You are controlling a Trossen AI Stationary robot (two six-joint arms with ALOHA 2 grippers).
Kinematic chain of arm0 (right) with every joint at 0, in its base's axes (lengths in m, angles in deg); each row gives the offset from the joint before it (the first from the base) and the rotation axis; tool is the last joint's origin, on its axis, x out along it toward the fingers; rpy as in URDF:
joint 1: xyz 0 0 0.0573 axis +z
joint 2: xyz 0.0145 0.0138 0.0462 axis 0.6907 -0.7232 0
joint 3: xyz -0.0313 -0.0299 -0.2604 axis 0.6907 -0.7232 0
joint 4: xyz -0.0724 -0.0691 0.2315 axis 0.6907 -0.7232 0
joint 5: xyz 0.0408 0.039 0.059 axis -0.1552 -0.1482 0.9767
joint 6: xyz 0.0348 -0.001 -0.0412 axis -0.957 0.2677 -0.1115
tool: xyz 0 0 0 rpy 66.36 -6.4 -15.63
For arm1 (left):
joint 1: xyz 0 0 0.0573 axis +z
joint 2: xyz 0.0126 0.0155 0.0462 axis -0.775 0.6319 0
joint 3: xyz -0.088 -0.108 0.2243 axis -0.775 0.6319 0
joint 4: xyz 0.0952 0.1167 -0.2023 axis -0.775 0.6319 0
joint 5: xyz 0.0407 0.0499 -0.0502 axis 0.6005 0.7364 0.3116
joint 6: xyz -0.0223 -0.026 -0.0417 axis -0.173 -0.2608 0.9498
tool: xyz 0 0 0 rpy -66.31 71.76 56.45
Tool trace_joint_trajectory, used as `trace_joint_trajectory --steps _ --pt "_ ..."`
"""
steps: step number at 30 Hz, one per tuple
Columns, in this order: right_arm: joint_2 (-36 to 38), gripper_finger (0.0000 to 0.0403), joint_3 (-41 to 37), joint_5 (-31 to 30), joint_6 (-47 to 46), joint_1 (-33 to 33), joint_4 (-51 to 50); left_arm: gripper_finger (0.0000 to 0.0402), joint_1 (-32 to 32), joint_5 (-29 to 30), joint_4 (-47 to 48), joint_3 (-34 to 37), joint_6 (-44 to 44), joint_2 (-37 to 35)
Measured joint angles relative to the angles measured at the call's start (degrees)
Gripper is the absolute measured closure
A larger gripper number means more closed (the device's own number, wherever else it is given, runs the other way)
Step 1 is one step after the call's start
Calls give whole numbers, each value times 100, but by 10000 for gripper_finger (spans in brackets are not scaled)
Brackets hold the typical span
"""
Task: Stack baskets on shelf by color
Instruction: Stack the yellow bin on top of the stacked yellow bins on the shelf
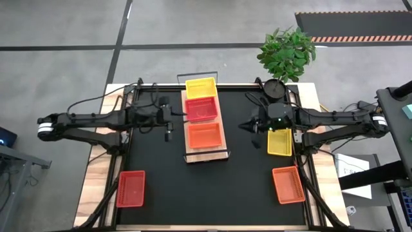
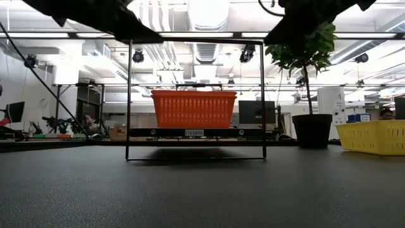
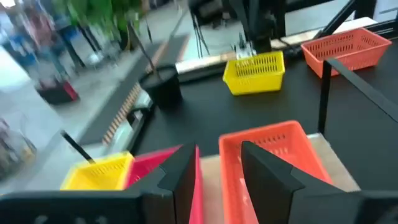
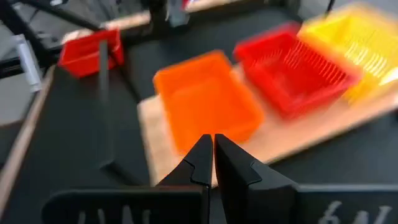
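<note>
The long light-wood shelf (image 1: 206,152) with thin wire end rails runs lengthwise away from the table's front edge, at the middle of the black mat (image 1: 212,193). It carries three small plastic mesh baskets in a row: a yellow basket (image 1: 201,87) at the far end, a red basket (image 1: 201,109) in the middle, an orange basket (image 1: 205,135) at the near end.

Three baskets wait off the shelf: a loose red basket (image 1: 131,189) near the front left corner, a loose yellow basket (image 1: 279,142) just beside the right arm, and a loose orange basket (image 1: 288,184) in front of that one.

The left gripper (image 1: 168,129) hovers at the shelf's left edge, beside the red and orange baskets, its jaws parted and empty. The right gripper (image 1: 252,124) hangs between shelf and loose yellow basket, jaws pressed together, holding nothing.

The loose yellow basket lies closest to the right gripper, just beside it, long axis parallel to the shelf. The right arm is likely the one for it.
</note>
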Motion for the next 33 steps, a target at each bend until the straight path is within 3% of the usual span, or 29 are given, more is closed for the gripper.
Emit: trace_joint_trajectory --steps 5,10,16,20,26,33 --pt "-286 394 459 -14 -1513 5 -1503 288 1 199 -152 135 -596 -395" --pt "-983 394 1449 -136 -2883 73 -3501 288 4 590 -215 129 -703 -631" --pt "-2223 394 2452 -63 -3405 486 -5085 288 4 634 -189 135 -709 -818" --pt "-2797 394 2715 -86 -3822 592 -6216 288 6 678 -175 135 -938 -911" --pt "-3047 381 2717 19 -4066 696 -6303 288 6 830 -177 135 -1278 -997" --pt "-2929 302 2416 34 -4552 818 -6285 288 6 1414 -184 131 -1308 -1044"
